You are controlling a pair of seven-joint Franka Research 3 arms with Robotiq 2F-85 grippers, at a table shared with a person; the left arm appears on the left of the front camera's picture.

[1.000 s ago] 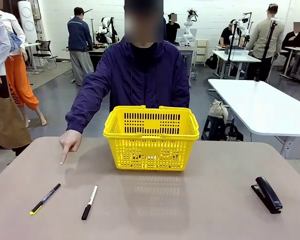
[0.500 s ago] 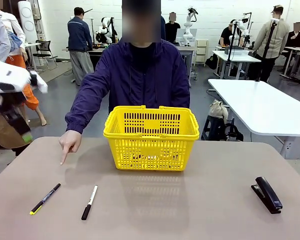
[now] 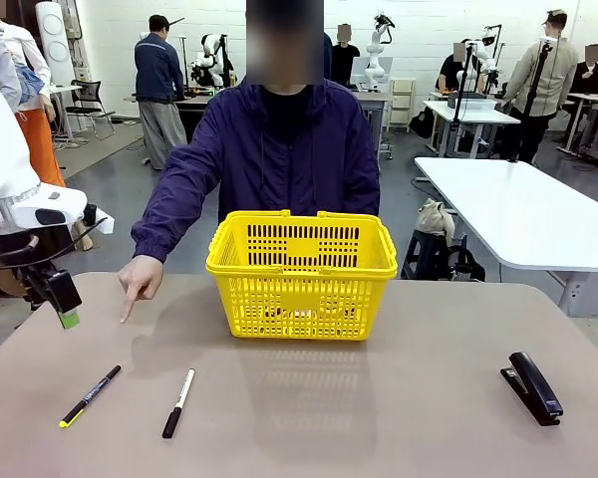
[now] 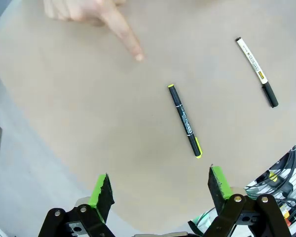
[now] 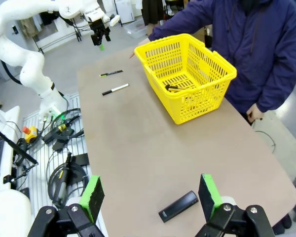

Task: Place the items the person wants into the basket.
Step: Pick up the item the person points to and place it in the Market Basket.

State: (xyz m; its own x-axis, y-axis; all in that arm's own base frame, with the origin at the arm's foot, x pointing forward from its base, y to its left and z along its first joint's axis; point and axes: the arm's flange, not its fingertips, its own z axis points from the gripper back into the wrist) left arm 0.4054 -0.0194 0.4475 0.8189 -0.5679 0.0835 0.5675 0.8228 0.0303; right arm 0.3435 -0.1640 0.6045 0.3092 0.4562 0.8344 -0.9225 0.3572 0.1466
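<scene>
A slim black marker with a yellow-green end (image 3: pixel 91 395) (image 4: pixel 185 121) (image 5: pixel 111 73) lies on the table's front left. The person (image 3: pixel 279 149) points a finger (image 3: pixel 130 314) (image 4: pixel 130 44) at the table just beyond it. My left gripper (image 3: pixel 65 311) (image 4: pixel 160 185) hangs open above the table's left edge, the marker ahead of its fingers and apart from them. The yellow basket (image 3: pixel 301 274) (image 5: pixel 185 74) stands mid-table in front of the person, with a small dark item (image 5: pixel 173 88) on its floor. My right gripper (image 5: pixel 150 195) stands open high over the table's right end.
A white-and-black pen (image 3: pixel 178 402) (image 4: pixel 256 71) (image 5: pixel 115 89) lies to the right of the marker. A black stapler (image 3: pixel 531 387) (image 5: pixel 178 206) rests at the front right. Bare tabletop (image 3: pixel 359 418) lies between pen and stapler.
My left arm has come into the front view from the left and moved down toward the table's left edge. The person's pointing hand, the marker and the pen have stayed put.
</scene>
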